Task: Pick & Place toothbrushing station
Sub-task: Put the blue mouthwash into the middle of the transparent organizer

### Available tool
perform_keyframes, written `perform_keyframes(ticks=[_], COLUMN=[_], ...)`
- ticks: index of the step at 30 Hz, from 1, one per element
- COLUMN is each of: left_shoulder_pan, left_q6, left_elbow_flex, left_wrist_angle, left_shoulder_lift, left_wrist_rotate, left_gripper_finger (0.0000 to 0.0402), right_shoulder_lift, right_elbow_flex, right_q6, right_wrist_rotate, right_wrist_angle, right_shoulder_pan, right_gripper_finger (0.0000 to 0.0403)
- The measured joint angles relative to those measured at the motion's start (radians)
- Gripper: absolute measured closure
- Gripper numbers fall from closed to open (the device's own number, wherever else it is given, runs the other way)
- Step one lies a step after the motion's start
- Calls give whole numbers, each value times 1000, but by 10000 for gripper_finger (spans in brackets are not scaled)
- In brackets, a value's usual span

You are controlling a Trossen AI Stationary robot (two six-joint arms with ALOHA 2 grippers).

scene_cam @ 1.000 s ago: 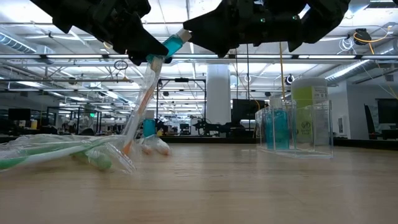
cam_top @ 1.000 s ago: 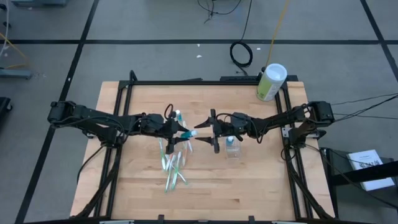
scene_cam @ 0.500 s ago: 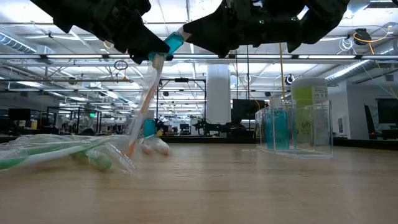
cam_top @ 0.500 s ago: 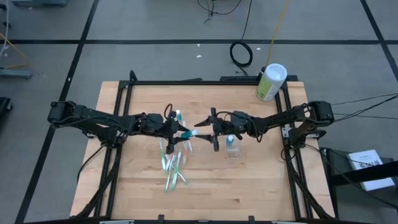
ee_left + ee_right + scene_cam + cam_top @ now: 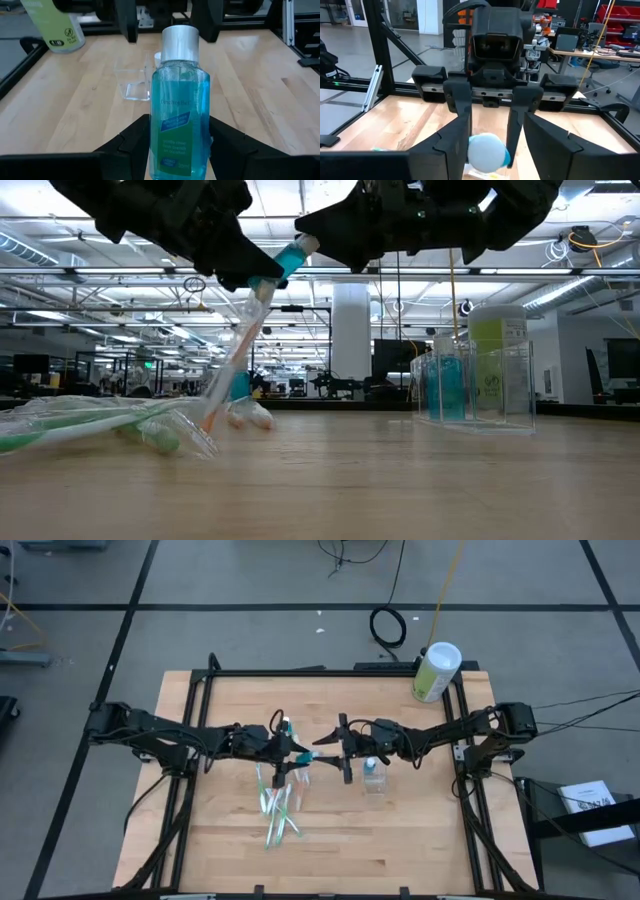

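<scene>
Left gripper [image 5: 290, 752] clamped on a small bottle of blue liquid [image 5: 178, 110] with a silver cap, fingers pressed to either side of its lower body; bottle lifted off the table, cap end pointing toward the right arm; in the low view it hangs tilted [image 5: 290, 255], well above the wood; right gripper [image 5: 338, 752] facing it at mid-table, fingers apart, standing on either side of the cap end, seen as a pale round blur [image 5: 487, 152] in the right wrist view; whether those fingers touch the bottle cannot be told; both grippers nearly meet nose to nose; clear plastic cup [image 5: 374, 778] on the table just beside the right gripper, toward the near edge, with something blue inside it; loose heap of wrapped toothbrushes [image 5: 279, 810], green and white, lying below the left gripper toward the near edge, one strip of wrapper reaching up under the bottle; pale-green canister [image 5: 435, 671] with white lid upright at the far right corner, well apart; table [image 5: 400, 850] bare wood along the near edge and down both sides; black frame rails bound its edges.
</scene>
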Motion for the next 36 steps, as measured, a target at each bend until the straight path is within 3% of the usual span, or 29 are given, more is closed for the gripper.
perform_keyframes(ticks=[21, 36], left_shoulder_pan=[0, 0], left_q6=[28, 29], left_elbow_flex=[0, 0], left_wrist_angle=[-6, -10], left_shoulder_lift=[-14, -14], left_wrist_rotate=[-32, -33], left_gripper_finger=[234, 234], right_shoulder_lift=[0, 0], right_elbow_flex=[0, 0], right_q6=[0, 0], right_wrist_rotate=[0, -1], right_wrist_angle=[-44, -45], right_shoulder_pan=[0, 0], right_gripper_finger=[244, 281])
